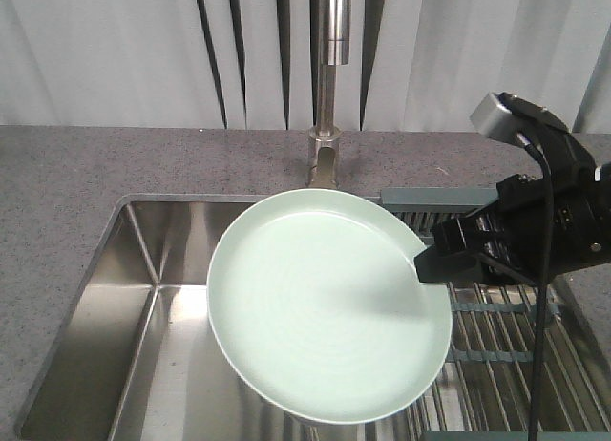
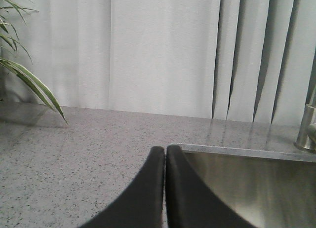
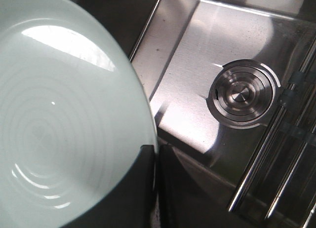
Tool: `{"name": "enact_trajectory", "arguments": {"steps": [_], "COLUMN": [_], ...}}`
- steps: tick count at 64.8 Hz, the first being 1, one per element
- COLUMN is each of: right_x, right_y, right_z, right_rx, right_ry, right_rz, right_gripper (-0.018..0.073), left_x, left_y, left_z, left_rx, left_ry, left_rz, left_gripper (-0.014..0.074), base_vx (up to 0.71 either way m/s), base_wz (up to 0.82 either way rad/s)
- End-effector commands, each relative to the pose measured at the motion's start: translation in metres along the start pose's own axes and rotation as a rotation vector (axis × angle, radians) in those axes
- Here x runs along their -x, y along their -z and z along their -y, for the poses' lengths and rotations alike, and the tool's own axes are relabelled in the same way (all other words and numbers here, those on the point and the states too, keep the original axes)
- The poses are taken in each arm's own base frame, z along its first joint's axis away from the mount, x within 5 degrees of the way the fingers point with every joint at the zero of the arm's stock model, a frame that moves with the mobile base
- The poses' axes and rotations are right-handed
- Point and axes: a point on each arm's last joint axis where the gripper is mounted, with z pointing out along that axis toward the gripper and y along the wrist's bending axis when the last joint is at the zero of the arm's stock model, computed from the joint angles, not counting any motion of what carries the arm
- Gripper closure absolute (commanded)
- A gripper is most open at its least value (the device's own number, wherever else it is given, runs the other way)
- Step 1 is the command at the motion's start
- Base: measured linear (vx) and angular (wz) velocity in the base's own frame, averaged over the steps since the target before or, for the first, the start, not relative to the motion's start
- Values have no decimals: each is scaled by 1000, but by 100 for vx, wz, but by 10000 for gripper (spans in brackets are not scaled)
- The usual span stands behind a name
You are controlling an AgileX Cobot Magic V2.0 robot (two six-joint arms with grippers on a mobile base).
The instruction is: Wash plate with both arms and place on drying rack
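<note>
Plate first: on my front feed it hangs tilted over the right part of the sink, with its pale mint face turned up toward the camera. In that view its right edge overlaps the left ends of the drying rack bars. I cannot tell whether its lower edge touches anything.

The right gripper has the plate by its right rim, clamped down so that only the rim's thickness sits between the jaws. On the right wrist feed the right gripper shows 1 black finger lying on the plate face at the rim and the other dark finger under the edge. Beyond it I see the steel basin floor, the round drain and a few rack bars.

The right arm comes in from the right above the rack (silver cylindrical part on top, black cable hanging down across the bars). The faucet stands behind the plate, with pale vertical blinds behind it.

The left gripper appears only on its own wrist feed. Its 2 curved black fingers are pressed together at the tips with nothing between them. It sits above the grey speckled counter at the sink's rim, with plant leaves off to the left.
</note>
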Motion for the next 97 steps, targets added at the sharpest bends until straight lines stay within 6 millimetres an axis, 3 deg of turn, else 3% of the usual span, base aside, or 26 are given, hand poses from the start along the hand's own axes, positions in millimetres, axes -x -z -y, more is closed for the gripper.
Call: {"name": "enact_trajectory", "arguments": {"steps": [1, 18, 31, 46, 53, 64, 74, 84, 97], "right_x": [5, 5, 5, 5, 5, 5, 5, 5, 5], "right_y": [12, 12, 12, 12, 12, 12, 12, 12, 12], "right_z": [-10, -10, -10, -10, -10, -10, -10, -10, -10], "right_rx": [35, 34, 34, 34, 34, 34, 34, 34, 35], "right_ry": [11, 11, 11, 11, 11, 11, 11, 11, 11], "right_rz": [77, 77, 77, 77, 77, 77, 77, 77, 78], "right_gripper": [568, 568, 568, 568, 568, 568, 568, 568, 568], "left_x": [17, 17, 30, 81, 109, 131, 131, 114, 97], "left_y": [2, 3, 4, 1, -8, -33, -63, -90, -111], "left_z": [2, 2, 3, 9, 12, 16, 17, 15, 14], "left_rx": [-15, -15, -20, -27, -24, -16, -15, -6, 4], "left_ry": [17, 17, 33, 49, 44, -16, -69, -63, -53], "left_rz": [116, 119, 174, 138, 45, -180, -370, -499, -592], "left_gripper": [603, 603, 603, 603, 603, 603, 603, 603, 603], "base_vx": [0, 0, 0, 0, 0, 0, 0, 0, 0], "base_wz": [0, 0, 0, 0, 0, 0, 0, 0, 0]}}
